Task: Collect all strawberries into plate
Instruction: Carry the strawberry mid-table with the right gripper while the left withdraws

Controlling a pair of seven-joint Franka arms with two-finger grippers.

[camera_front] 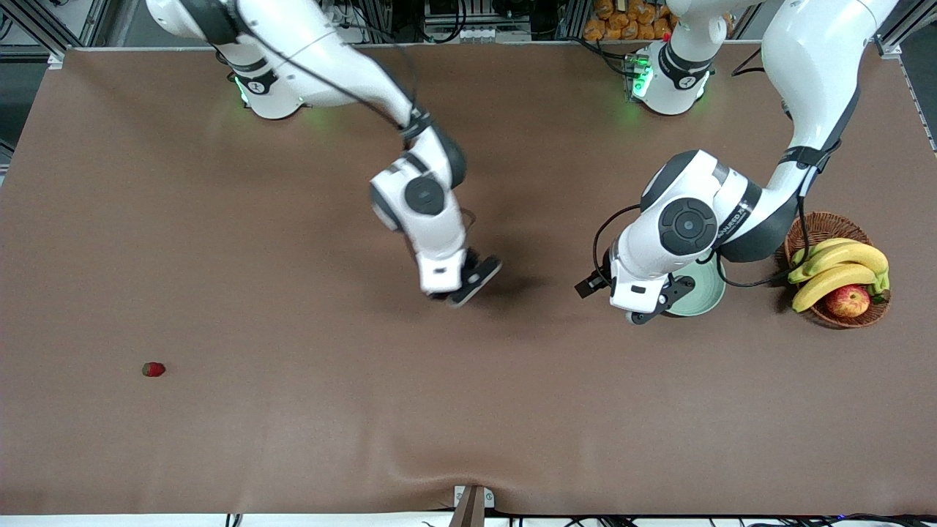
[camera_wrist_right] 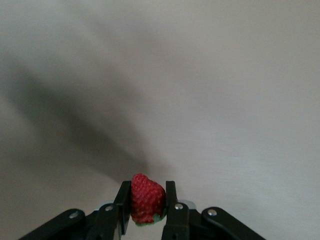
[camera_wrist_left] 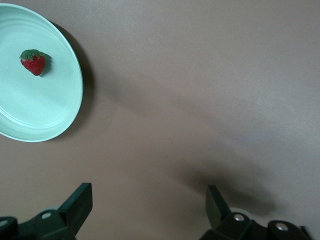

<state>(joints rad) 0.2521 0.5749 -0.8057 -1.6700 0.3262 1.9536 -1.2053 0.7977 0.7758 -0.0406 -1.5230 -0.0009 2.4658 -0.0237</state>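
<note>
Right gripper [camera_wrist_right: 145,212]: clamped on a strawberry [camera_wrist_right: 146,198], the berry pinched between both fingers, its green cap toward the palm; it hangs over bare brown desk [camera_front: 293,439] about midway between the two arms' ends.
Left gripper [camera_wrist_left: 150,210]: fingers spread wide and holding nothing; it sits over the desk just beside the plate [camera_wrist_left: 60,115], at the plate's edge toward the right arm's end.
Plate: pale mint green, flat on the desk, largely hidden under the left arm's wrist in the front view, with only part of its rim showing [camera_front: 706,300].
Strawberry on the plate [camera_wrist_left: 33,62]: one berry lying on the plate's inner surface, apart from the rim, well clear of the left gripper.
Strawberry on the desk [camera_front: 153,369]: alone toward the right arm's end, well apart from the right gripper and nearer the front camera than the plate.
Wicker basket [camera_front: 820,223]: beside the plate at the left arm's end, holding bananas [camera_front: 842,265] and an apple [camera_front: 848,301].
</note>
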